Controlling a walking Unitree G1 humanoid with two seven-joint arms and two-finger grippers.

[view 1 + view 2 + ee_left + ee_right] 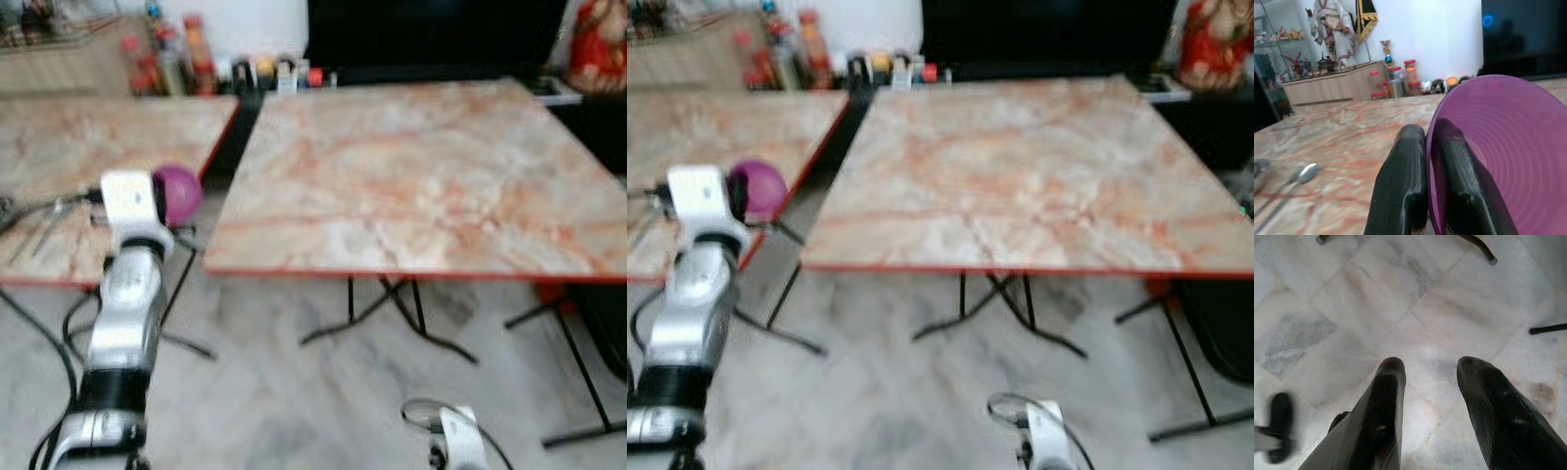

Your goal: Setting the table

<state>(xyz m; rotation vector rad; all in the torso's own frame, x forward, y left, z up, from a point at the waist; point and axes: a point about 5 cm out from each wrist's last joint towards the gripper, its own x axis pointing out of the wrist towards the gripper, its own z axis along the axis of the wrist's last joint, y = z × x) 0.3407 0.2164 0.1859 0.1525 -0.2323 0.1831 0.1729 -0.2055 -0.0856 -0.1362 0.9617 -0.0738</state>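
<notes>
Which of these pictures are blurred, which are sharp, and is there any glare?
Both eye views are softly blurred overall: the bottles at the wall are smeared. The left wrist view is sharper, with the purple plate crisp in the left pincer. The right wrist view shows the floor clearly past the right pincer, with a blurred dark object at one edge. No strong glare anywhere.

Two marble-patterned tables with red edges stand side by side on a pale marble tile floor (265, 401); the right table (421, 176) takes up the centre and right of the head views, on black folding legs. The left table (59, 157) sits at the left edge; a spoon (1300, 177) lies on it, with blurred cutlery (39, 217) near its front.
</notes>
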